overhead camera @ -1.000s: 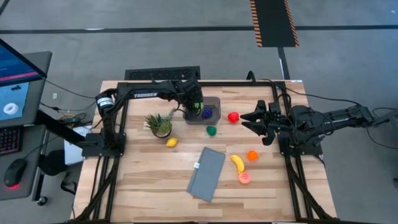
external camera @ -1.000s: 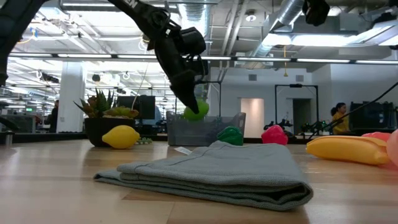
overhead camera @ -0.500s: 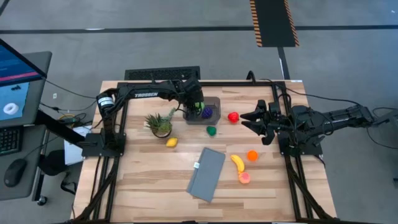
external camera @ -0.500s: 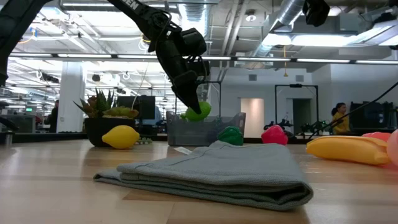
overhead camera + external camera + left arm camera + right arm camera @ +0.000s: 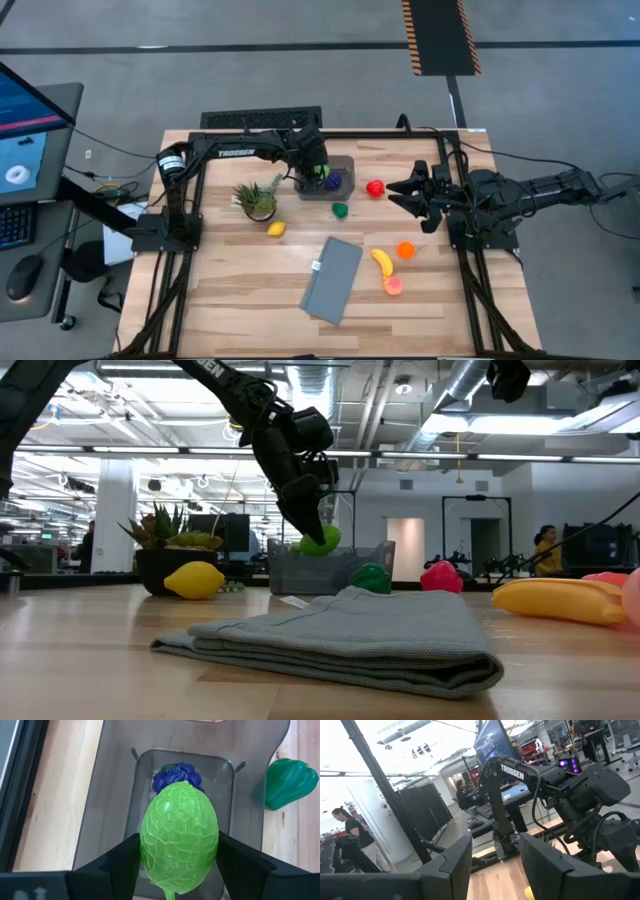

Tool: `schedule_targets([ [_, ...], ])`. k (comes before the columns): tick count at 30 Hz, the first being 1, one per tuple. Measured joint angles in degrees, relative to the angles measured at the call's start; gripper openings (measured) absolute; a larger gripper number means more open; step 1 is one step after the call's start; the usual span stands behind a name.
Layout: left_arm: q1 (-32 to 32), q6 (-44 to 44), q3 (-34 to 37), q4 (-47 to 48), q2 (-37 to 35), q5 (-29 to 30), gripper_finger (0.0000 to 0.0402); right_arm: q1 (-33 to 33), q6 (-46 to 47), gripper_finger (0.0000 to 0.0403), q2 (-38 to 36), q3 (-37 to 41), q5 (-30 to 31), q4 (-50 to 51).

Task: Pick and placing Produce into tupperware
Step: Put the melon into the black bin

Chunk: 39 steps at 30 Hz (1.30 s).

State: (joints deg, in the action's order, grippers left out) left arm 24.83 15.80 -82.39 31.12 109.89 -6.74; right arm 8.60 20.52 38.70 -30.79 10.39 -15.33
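Note:
My left gripper (image 5: 317,170) (image 5: 178,855) hangs over the smoky-grey tupperware (image 5: 329,178) (image 5: 120,795) at the far middle of the table, shut on a light green fruit (image 5: 179,836) (image 5: 319,541). A purple grape bunch (image 5: 177,774) lies in the tub. On the table lie a dark green pepper (image 5: 340,210) (image 5: 291,781), red fruit (image 5: 375,188), yellow lemon (image 5: 276,228), orange (image 5: 405,249), banana (image 5: 382,262) and pink fruit (image 5: 393,286). My right gripper (image 5: 393,190) (image 5: 495,855) waits open, raised at the right. My left gripper pinches the light green fruit by its two flanks (image 5: 150,845), one finger on each side, coming from above and pointing down. The fruit is lifted clear, hanging just above the tub's inside, over the purple grapes.
A spiky plant in a pot (image 5: 257,199) stands left of the tub. A folded grey cloth (image 5: 333,279) (image 5: 340,635) lies near the table's front middle. A keyboard (image 5: 262,120) sits beyond the far edge. People stand in the room behind.
My left gripper has stayed in place with the light green fruit over the tupperware, staying shut on it.

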Motion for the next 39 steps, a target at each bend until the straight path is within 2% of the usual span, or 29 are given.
schedule_targets([
  [39, 0.6, -3.8, -0.1, -1.0, 3.8, -1.3, 0.0224, 1.5, 0.4, 0.0186, 0.0, 0.0, 0.2, 1.6],
])
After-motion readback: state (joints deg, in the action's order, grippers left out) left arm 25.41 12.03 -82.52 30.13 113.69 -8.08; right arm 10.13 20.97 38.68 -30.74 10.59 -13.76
